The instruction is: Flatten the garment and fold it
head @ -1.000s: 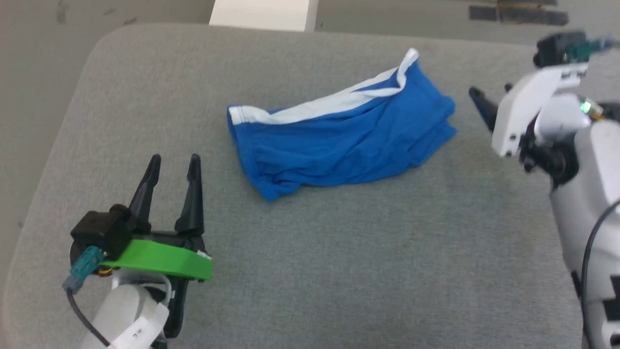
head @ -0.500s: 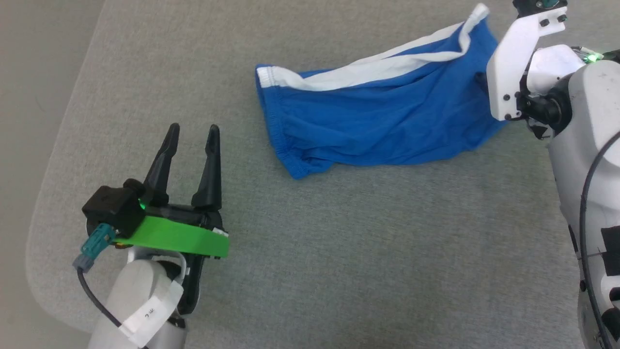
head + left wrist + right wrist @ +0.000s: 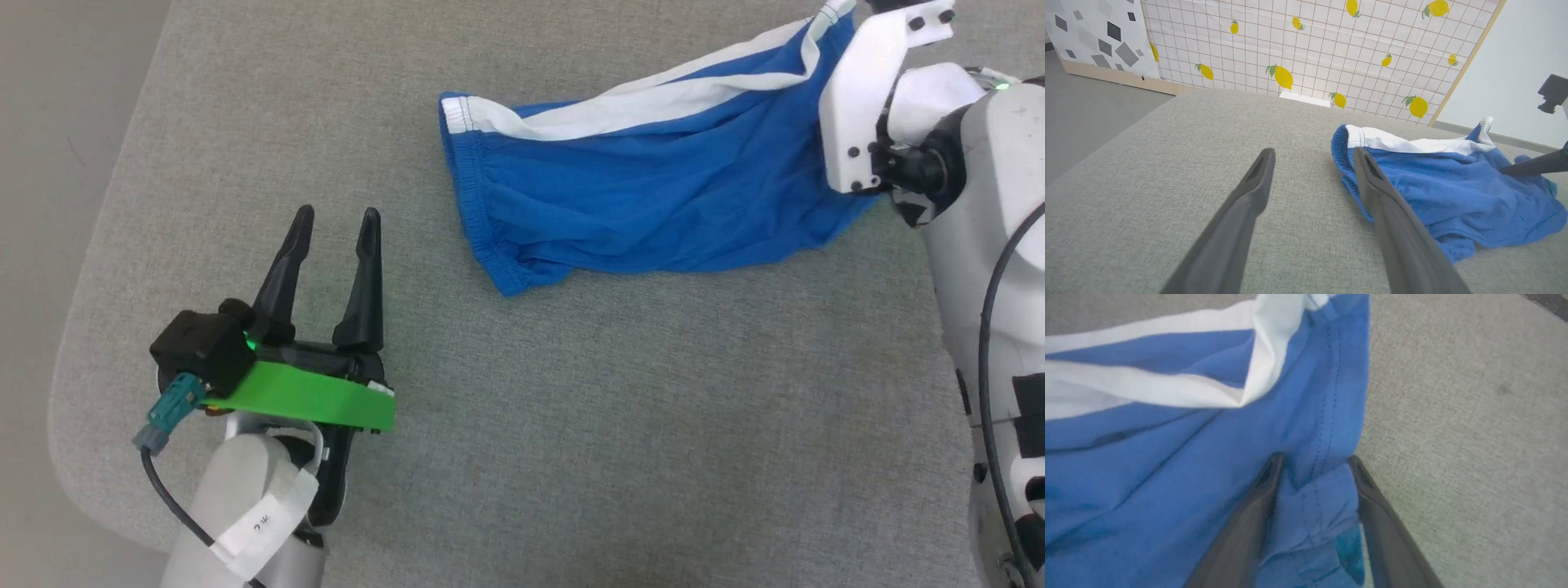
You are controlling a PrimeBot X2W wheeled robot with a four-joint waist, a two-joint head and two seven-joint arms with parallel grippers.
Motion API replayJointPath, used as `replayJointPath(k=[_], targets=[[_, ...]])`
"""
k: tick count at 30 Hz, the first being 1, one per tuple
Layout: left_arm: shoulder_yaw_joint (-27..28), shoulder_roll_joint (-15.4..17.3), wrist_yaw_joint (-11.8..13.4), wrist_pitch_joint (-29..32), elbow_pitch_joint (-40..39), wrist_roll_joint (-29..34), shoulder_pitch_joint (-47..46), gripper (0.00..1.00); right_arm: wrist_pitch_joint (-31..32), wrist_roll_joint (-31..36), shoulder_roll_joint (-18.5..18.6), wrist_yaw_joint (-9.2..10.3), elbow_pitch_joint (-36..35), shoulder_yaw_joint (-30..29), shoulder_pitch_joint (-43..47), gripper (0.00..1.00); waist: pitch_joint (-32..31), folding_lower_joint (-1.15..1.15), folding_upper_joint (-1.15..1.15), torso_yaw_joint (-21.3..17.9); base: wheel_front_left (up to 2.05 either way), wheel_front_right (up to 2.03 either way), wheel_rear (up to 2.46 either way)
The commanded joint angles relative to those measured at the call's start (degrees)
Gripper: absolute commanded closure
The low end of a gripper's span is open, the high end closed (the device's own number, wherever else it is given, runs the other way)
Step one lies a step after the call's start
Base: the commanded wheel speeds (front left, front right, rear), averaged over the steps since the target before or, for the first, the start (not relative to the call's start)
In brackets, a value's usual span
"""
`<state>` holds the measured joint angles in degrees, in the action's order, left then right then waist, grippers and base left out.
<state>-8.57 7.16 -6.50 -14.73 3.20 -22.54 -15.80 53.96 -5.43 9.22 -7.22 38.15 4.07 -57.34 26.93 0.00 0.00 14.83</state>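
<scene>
Where the garment lies: the garment [image 3: 653, 196] sits crumpled on the grey cushion [image 3: 571, 425], from the upper middle to the upper right of the head view; its gathered waistband [image 3: 478, 212] is the left end, and a white stripe [image 3: 620, 110] runs along the top edge
Right gripper: at the bottom middle of the right wrist view, the right gripper [image 3: 1315, 459] has a finger on either side of a bunched fold beside the stitched seam [image 3: 1331, 416]; a gap shows between the fingers, and I cannot tell whether they pinch the cloth yet
Right arm pose: it reaches in from the right edge of the head view, with the white wrist housing [image 3: 857, 90] tipped over the garment's right end
Left gripper: at the lower left of the head view, the left gripper [image 3: 337, 214] is spread wide and empty; it points up the frame, near the waistband but apart from it
Doing the step well: the pinch probably needs to catch the seam itself, since a loose bulge is likely to slip; the left gripper should then take the waistband, and the two should draw apart low over the cushion
Risk: a grip through several layers would likely drag the bundle along without opening it
</scene>
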Motion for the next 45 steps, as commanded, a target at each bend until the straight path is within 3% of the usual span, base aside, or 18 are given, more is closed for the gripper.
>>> replayJointPath(k=[1,15,21,27,34,45], targets=[[0.3,-0.2,-0.3,-0.3,0.2,0.8,-0.9,0.00,0.3,-0.6,-0.3,-0.26,0.3,-0.1,2.2,1.00,-0.2,0.00,0.00,-0.2,0.00,0.00,0.00],[0.6,-0.2,-0.8,-0.3,1.5,1.6,1.2,0.00,-3.2,-6.6,0.5,-0.26,-3.6,-3.2,4.7,1.00,-7.1,0.00,0.00,-5.0,0.00,0.00,0.00],[0.8,0.3,-0.8,-0.3,1.7,2.0,3.1,0.00,-2.5,-9.1,3.9,-0.26,-6.0,-5.7,10.0,1.00,-10.7,0.00,0.00,-8.1,0.00,0.00,0.00],[1.0,0.6,-0.4,-0.3,1.6,2.2,5.3,0.00,-0.3,-9.4,6.4,-0.26,-10.5,-12.1,18.9,1.00,-13.0,0.00,0.00,-10.2,0.00,0.00,0.00],[0.8,0.9,-0.3,-0.2,1.5,1.8,6.0,0.00,1.4,-8.3,5.2,-0.26,-16.6,-16.3,23.5,1.00,-13.6,0.00,0.00,-10.7,0.00,0.00,0.00],[0.6,1.1,0.0,-0.1,1.6,1.4,5.7,0.00,9.9,-10.8,6.8,-0.26,-29.2,-6.6,24.8,1.00,-14.5,0.00,0.00,-10.5,0.00,0.00,0.00]])
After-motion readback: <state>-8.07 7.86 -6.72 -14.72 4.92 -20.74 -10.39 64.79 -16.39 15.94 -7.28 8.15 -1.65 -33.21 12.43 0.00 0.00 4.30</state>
